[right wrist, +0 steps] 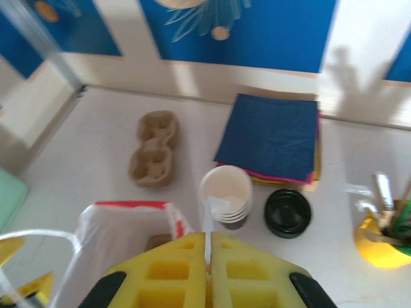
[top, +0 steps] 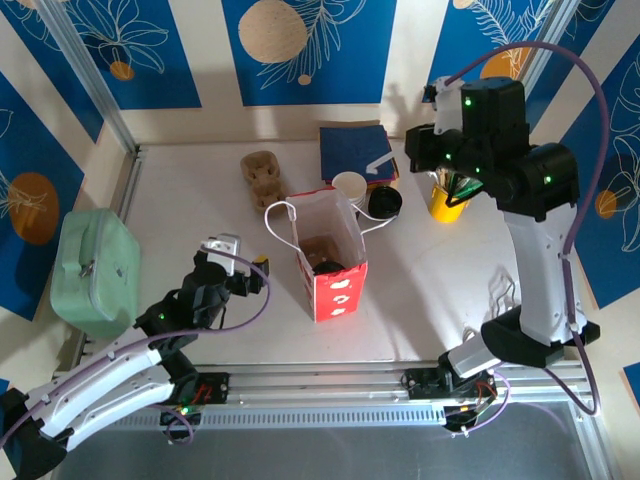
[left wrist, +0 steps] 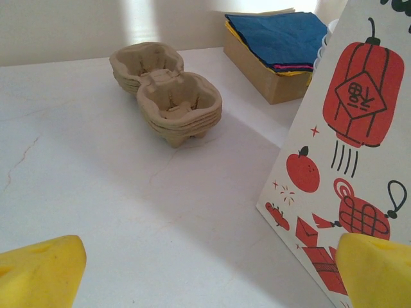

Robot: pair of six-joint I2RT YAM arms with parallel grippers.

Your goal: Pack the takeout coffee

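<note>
coffee (top: 333, 266), judging by its black lid, sits low inside the paper bag (top: 338, 290) mid-worktop. my right jaws are pressed together on a thin white utensil, up over the white cups (right wrist: 226, 192). my left jaws gape wide just beside the bag. best i lift straight, well clear, so the bag doesn't tip.

— What sort of place is this?
— A robot lab's test cell, dressed as a takeout counter. A left arm (top: 100, 385) and a right arm (top: 540, 270) are bolted to an aluminium rail (top: 330, 378) at the table's (top: 190, 210) near edge, with printed blue panels (top: 310, 60) on three sides.
— And the counter?
— Props near the far edge: carriers (top: 262, 175), napkins (top: 352, 150), cups (top: 351, 187), lids (top: 385, 202). A paper bag (top: 335, 285) stands mid-table.
</note>
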